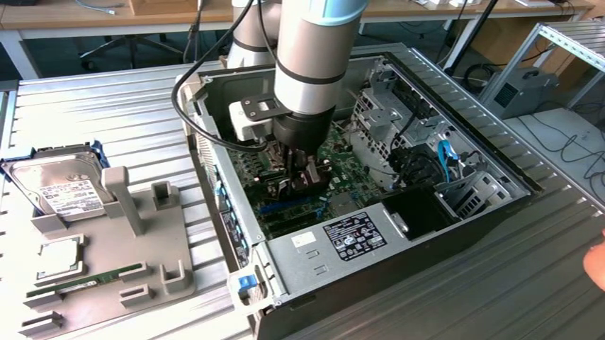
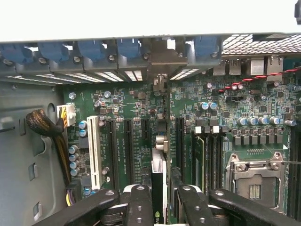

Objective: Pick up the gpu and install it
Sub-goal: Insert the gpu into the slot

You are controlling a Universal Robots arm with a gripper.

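The hand (image 2: 162, 207) is clamped on the gpu (image 2: 159, 181), which stands on edge between its fingers (image 2: 139, 207) inside the open computer case (image 1: 492, 212), its long axis running straight ahead of the hand, over the motherboard's expansion slots (image 2: 134, 146).

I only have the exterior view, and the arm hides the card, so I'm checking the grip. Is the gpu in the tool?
Observer: Yes. In the wrist view the gpu stands edge-on in the tool, with one of the fingers on each side.
Operator: Which slot is it over?
Observer: It runs down among the black slots, apart from the long white slot, which is empty.
Operator: And its far end?
Observer: It points at the row of blue clips on the case wall. I cannot tell whether it is seated.
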